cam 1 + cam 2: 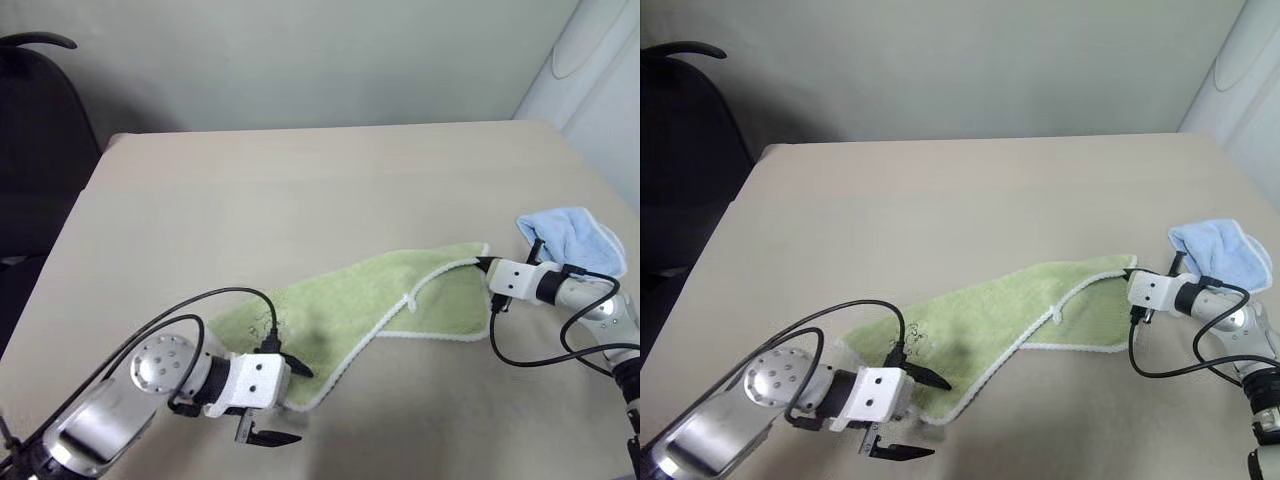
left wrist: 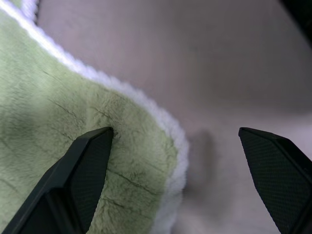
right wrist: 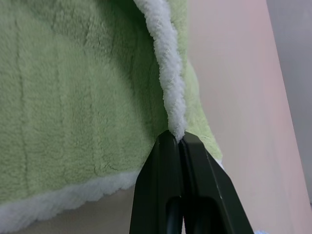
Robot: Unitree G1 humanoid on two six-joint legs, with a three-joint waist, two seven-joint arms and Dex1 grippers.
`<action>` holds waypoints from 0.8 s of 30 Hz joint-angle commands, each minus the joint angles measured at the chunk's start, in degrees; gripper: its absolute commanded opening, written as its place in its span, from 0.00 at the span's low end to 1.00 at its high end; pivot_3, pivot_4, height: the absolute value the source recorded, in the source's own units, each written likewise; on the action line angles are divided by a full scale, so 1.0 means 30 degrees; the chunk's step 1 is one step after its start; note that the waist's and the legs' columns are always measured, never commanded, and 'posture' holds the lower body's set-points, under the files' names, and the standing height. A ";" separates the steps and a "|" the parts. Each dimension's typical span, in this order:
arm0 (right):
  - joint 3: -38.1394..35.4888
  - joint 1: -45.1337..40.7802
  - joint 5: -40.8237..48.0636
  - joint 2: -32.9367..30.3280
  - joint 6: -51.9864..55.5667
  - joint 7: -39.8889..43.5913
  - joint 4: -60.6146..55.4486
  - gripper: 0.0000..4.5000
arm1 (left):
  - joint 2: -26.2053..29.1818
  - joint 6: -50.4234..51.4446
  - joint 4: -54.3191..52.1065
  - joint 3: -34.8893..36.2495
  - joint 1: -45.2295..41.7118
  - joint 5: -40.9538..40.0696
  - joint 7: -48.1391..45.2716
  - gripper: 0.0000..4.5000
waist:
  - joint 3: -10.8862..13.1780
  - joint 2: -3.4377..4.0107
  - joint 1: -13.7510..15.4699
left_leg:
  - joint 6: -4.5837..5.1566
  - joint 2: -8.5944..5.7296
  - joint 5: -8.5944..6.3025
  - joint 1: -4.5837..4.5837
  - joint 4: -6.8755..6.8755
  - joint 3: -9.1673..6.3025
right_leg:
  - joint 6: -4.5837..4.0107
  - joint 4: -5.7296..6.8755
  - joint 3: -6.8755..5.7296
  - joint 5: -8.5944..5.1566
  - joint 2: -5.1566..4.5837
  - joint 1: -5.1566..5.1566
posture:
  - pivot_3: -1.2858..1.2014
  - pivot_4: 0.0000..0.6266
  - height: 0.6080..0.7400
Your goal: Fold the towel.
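Soft, even light falls from overhead across the pale beige bench (image 1: 330,190), with no glare on its matte top. Shadows are faint: a dim smudge lies on the light green terry towel with white stitched edging (image 1: 370,300) just beside the left end effector (image 1: 285,402), and a soft grey blot sits on the bench between the open black fingers (image 2: 80,170) in the left wrist view. The far left corner is dark around a black chair (image 1: 35,130). The head views are fairly sharp at the centre. In the right wrist view the near towel pile is crisp, while the edges look soft.
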 commanded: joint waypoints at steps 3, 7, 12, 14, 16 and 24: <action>-0.1027 0.0537 0.0573 -0.0391 0.0556 0.0084 -0.1518 0.00 | -0.0484 -0.1001 0.0893 -0.0553 -0.0454 0.1350 0.0403 0.87 | -0.0005 0.0008 0.0002 | 0.0000 0.0001 0.0000 -0.0002 0.0002 -0.0006 | 0.0001 0.0000 -0.0001 0.0000 0.0001 0.0002 | 0.52 0.24 1.00; -0.1163 0.0646 0.0504 -0.0360 0.0699 0.0029 -0.1632 0.00 | -0.0647 -0.1153 0.1091 -0.0342 -0.0475 0.1135 0.0369 0.54 | -0.0013 0.0020 -0.0008 | 0.0001 0.0001 0.0001 0.0000 0.0002 -0.0006 | 0.0002 0.0001 0.0000 0.0000 0.0001 0.0003 | 0.52 0.24 1.00; -0.1153 0.0513 0.0397 -0.0269 0.0700 -0.0037 -0.1477 0.00 | -0.0782 -0.0984 0.0899 0.0244 -0.0276 0.0375 0.0344 0.13 | -0.0015 0.0025 -0.0008 | 0.0002 0.0002 0.0002 0.0000 0.0002 -0.0006 | 0.0003 0.0001 0.0000 0.0000 0.0001 0.0004 | 0.52 0.24 1.00; -0.1107 0.0371 0.0349 -0.0234 0.0658 -0.0063 -0.1315 0.00 | -0.0684 -0.0970 0.0743 0.0486 -0.0022 0.0144 0.0340 0.01 | -0.0016 0.0025 -0.0011 | 0.0003 0.0003 0.0002 0.0000 0.0002 -0.0006 | 0.0003 0.0001 0.0001 0.0000 0.0001 0.0003 | 0.52 0.24 1.00; -0.1056 0.0213 0.0299 -0.0188 0.0646 -0.0082 -0.1215 0.00 | -0.0639 -0.0896 0.0640 0.0838 0.0314 0.0003 0.0545 0.01 | -0.0016 0.0026 -0.0017 | 0.0003 0.0002 0.0003 0.0000 0.0003 -0.0006 | 0.0004 0.0001 0.0001 0.0000 0.0002 0.0004 | 0.52 0.24 1.00; -0.0831 -0.0611 -0.0026 0.0059 0.0492 -0.0266 -0.0659 0.00 | -0.2014 0.2795 -0.0916 0.4549 0.0640 -0.4866 0.2314 0.01 | -0.0016 0.0027 -0.0021 | 0.0001 0.0004 0.0006 0.0001 0.0006 -0.0005 | 0.0005 0.0006 -0.0005 0.0001 0.0005 0.0006 | 0.52 0.24 1.00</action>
